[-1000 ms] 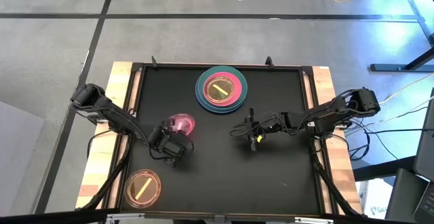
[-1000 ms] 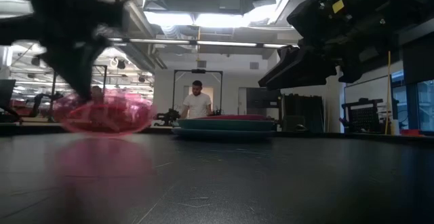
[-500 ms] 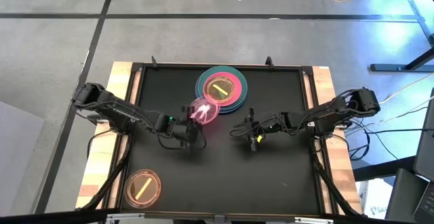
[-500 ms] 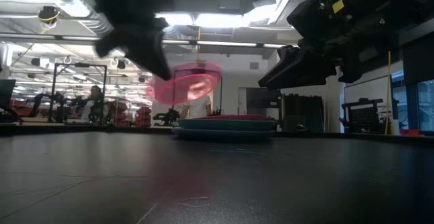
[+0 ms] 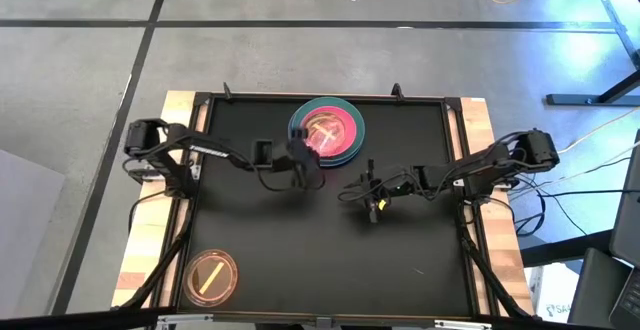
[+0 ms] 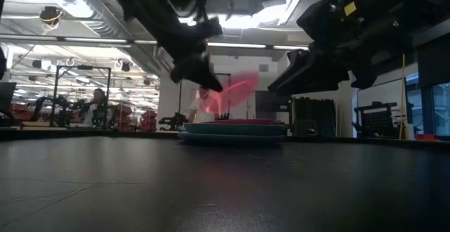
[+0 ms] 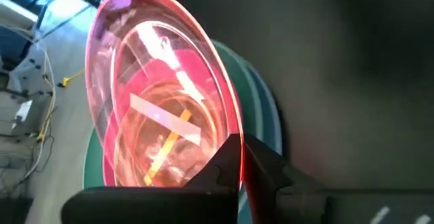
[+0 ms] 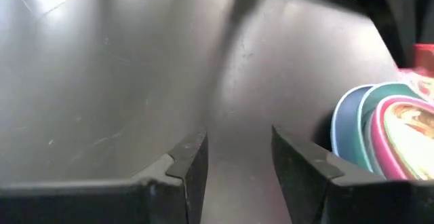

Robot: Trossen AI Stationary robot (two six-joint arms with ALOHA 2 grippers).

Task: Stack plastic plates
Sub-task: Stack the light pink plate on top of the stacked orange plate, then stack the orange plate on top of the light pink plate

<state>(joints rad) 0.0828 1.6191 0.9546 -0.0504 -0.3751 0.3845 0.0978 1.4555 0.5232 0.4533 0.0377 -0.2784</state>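
Observation:
A stack of large plates, blue, teal and pink, rests flat at the table's far middle, also visible in the low view and the right wrist view. My left gripper is shut on a small translucent red plate that hovers over the stack. Through it, in the left wrist view, an orange plate with a yellow stick mark shows on top of the stack. My right gripper hangs open above mid-table, right of the stack, touching nothing. My left gripper holds the red plate by its rim, the side nearest the table's near-left, pinched between the two fingers. The fingers come slanting from the table's left. The plate is lifted clear, tilted, above the stack.
A second small orange plate with a yellow stick mark lies at the table's near left corner. A raised frame borders the black table top. People and equipment stand in the room behind the table.
My left gripper has carried the red plate from the table's left middle up and toward the far right, over the stack. The plate, low near the table a second ago, now hangs tilted above the stack.

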